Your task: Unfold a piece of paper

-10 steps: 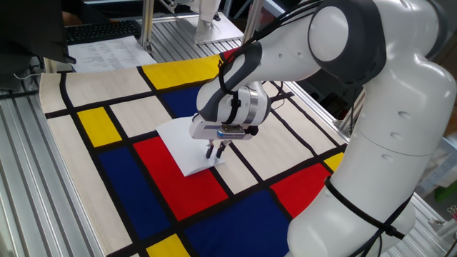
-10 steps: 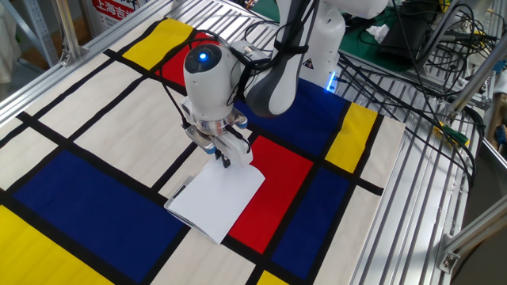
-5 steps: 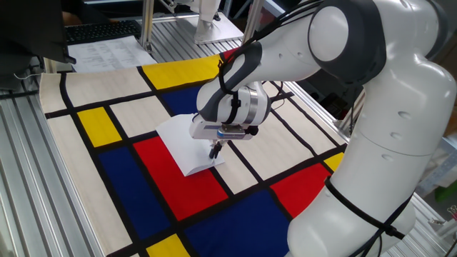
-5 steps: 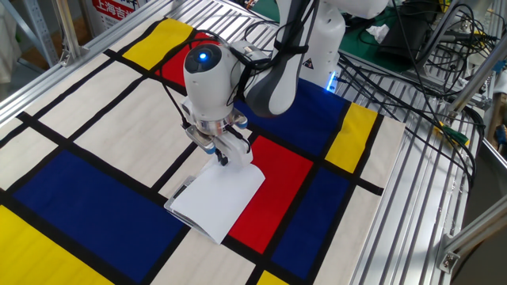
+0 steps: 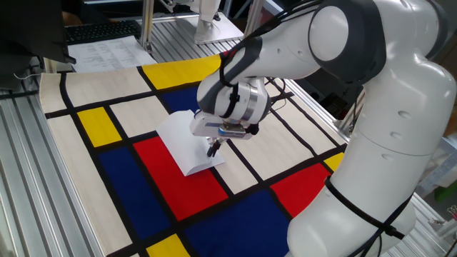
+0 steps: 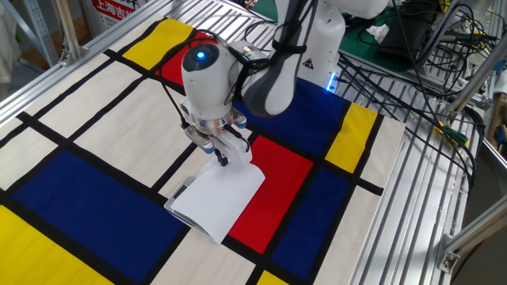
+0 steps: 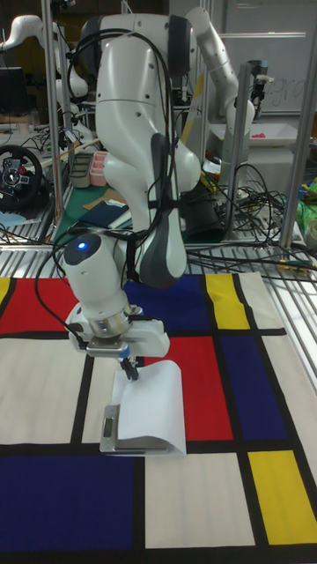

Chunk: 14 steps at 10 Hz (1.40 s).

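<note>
Tall fixed view: the piece of paper lies folded on the patterned cloth, straddling a cream block and the neighbouring red block, with the rounded fold on the right and the free edge of the top flap on the left, its far corner under my tool. One plain sheet is present.

My pincer holds the upper layer at that far corner. The fingers are pressed together on the top flap, as the one fixed view and the other fixed view both indicate; the paper between the tips is too thin to resolve clearly.

Change since one second ago: the fingers were parted over the edge; they have since come together. The upper layer shows slight lift at the gripped edge in the tall fixed view, while the lower layer rests flat.

Assessment: the grasp step appears complete and the opening step is starting. The sheet is not yet unfolded. The next move likely requires carrying the flap up and over the fold line without dragging the lower layer along.

Count: one sheet, one arm, one pincer, one cloth. Printed sheets lie at the far table edge, beyond the cloth; their number cannot be determined.
</note>
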Tool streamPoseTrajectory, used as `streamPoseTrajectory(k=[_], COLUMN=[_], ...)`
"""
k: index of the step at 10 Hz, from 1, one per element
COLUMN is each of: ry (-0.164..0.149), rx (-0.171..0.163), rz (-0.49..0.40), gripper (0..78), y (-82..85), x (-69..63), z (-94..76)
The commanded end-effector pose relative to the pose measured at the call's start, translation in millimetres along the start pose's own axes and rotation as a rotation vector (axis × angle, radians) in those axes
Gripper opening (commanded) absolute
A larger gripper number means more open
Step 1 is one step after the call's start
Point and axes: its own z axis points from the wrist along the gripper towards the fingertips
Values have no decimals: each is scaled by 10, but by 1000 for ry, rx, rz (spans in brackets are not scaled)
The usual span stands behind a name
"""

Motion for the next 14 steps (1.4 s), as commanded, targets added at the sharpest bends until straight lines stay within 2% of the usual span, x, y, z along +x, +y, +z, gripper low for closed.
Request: streamPoseTrajectory(k=[1,2,5,9,10,12,14], ry=[1,11,15,38,42,52,62], rx=[-5,0,1,14,10,-25,-40], rz=[1,10,27,52,56,65,86], gripper=[11,11,11,11,11,11,11], y=[94,194,293,511,544,597,675], x=[-32,-30,-5,15,27,61,103], z=[-79,-150,-179,-275,-288,-298,-329])
